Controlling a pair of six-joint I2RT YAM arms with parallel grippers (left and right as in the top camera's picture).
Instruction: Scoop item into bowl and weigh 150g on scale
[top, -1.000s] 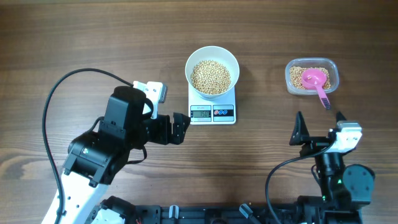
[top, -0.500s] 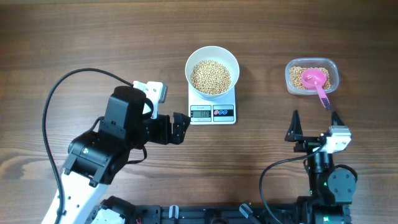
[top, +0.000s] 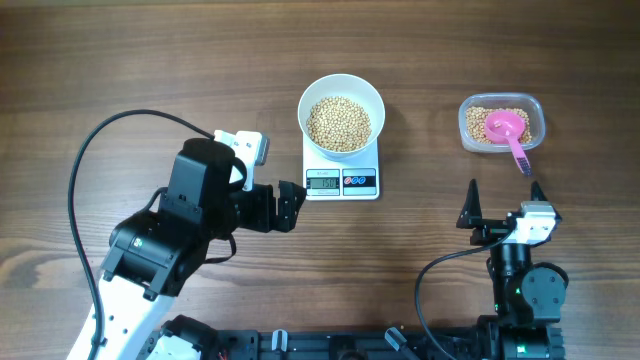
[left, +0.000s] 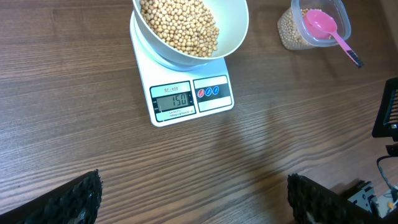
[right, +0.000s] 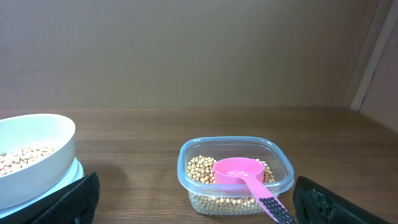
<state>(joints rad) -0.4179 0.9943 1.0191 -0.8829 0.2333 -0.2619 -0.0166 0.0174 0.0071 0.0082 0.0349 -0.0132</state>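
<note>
The white bowl (top: 310, 98) holds a heap of tan beans (top: 338, 122) and stands on the white scale (top: 342, 182), whose display reads 150 in the left wrist view (left: 180, 99). My left gripper (top: 297, 206) is open and empty just left of the scale's front, its fingers wide apart over bare wood (left: 194, 193). My right gripper (top: 503, 190) is open and empty too, about midway between the front and back edges. It points at a clear container (right: 233, 180) of beans with a pink scoop (right: 239, 171) lying in it.
The clear container (top: 501, 123) sits at the back right, with the scoop handle (top: 520, 160) sticking out over its near rim. A black cable (top: 100, 150) loops over the left side of the wooden table (top: 150, 60).
The right arm has moved down and a little left, its gripper still open. The left arm, bowl and scale have not moved.
</note>
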